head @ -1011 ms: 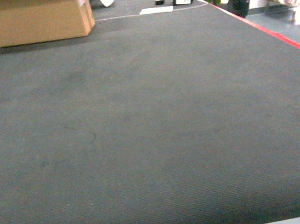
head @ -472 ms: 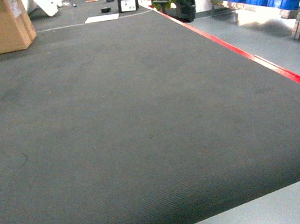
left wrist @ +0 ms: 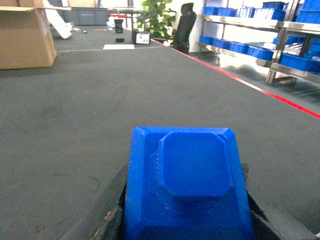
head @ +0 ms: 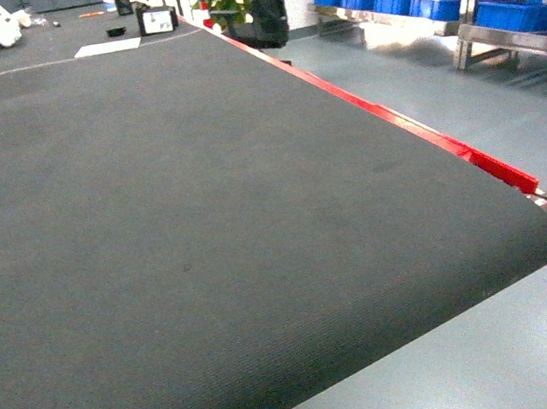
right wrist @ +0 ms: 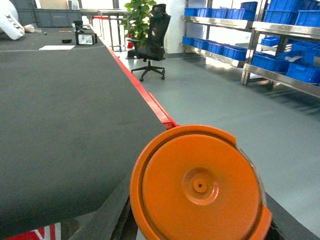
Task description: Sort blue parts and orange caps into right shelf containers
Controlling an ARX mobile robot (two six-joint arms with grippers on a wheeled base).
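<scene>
1. The left gripper (left wrist: 185, 235) is clamped on the blue part (left wrist: 186, 182); the right gripper (right wrist: 200, 235) grips the orange cap (right wrist: 199, 186).
2. The containers (head: 505, 13) sit on shelves well beyond the belt (head: 156, 230); a jolt while travelling could shake either piece loose.

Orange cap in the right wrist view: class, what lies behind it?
Behind the orange cap: grey floor, a black office chair, steel shelves with blue containers. The gripper beneath is mostly covered.
</scene>
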